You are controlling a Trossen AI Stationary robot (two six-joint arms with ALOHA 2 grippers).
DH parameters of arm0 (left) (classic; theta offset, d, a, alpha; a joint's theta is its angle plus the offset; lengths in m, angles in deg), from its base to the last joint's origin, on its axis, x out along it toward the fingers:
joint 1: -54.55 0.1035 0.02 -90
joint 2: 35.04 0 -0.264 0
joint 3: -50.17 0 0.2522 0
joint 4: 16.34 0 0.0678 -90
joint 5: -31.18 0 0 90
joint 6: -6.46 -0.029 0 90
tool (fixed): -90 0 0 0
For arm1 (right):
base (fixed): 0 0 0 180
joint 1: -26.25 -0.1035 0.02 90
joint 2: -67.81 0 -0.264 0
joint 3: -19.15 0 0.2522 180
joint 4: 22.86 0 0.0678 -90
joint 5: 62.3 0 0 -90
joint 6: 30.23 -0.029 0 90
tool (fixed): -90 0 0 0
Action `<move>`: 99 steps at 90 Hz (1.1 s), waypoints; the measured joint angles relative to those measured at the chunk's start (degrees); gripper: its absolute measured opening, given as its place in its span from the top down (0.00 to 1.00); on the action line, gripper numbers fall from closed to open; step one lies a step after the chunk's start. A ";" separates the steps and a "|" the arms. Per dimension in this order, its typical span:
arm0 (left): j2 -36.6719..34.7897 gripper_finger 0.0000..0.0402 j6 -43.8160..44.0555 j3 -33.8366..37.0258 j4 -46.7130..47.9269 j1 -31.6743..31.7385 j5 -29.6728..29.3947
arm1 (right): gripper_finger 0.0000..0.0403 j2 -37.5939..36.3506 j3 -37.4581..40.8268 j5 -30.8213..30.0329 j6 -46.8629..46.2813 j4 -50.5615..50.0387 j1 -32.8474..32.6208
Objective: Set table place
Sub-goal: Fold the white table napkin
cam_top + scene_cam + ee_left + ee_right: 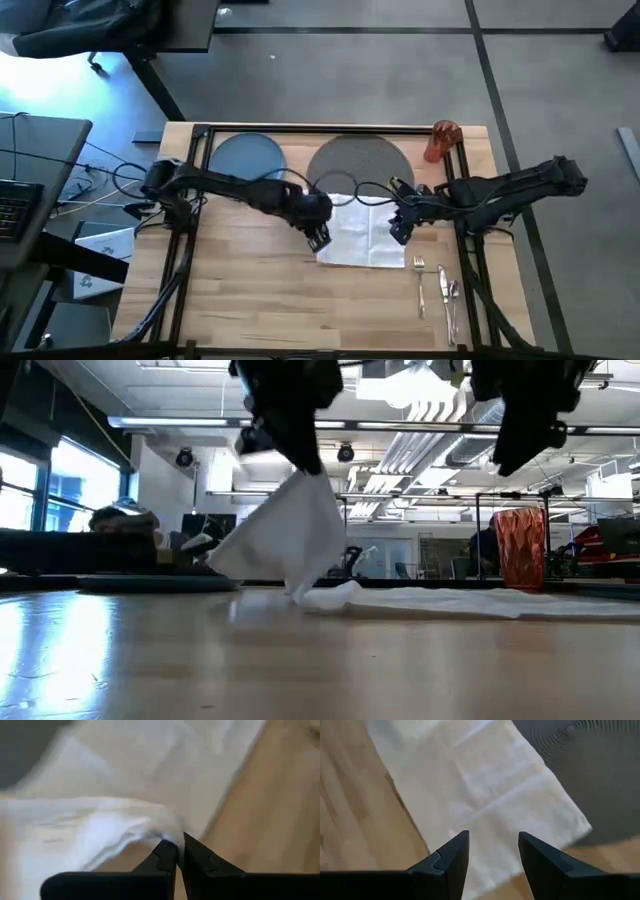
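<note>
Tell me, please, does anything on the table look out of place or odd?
Yes. The white napkin lies rumpled, partly over the grey mat. The left tool pinches one corner and lifts it off the table. The right tool hovers open above it.

Table: we see a light wood butcher-block table (260, 300) crossed by black rails (187, 250).
Far edge: blue plate (246, 157), grey mat (358, 162), orange cup (441, 141).
Middle: white napkin (362, 238), overlapping the mat's near rim.
Near right: fork (420, 284), knife (441, 288), spoon (453, 298), side by side.
</note>
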 joint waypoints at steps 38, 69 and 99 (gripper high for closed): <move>-0.78 1.00 -27.99 -40.83 20.17 15.70 -8.36 | 0.61 -0.11 -10.15 -11.05 -2.08 -4.54 -4.22; 10.98 1.00 -33.10 -42.30 15.11 0.67 15.60 | 0.61 -0.22 -11.06 -12.96 -4.68 -7.89 -6.01; 21.12 1.00 -30.96 -42.32 15.29 -8.90 22.41 | 0.61 -0.26 -8.81 -2.25 10.11 -5.32 -6.06</move>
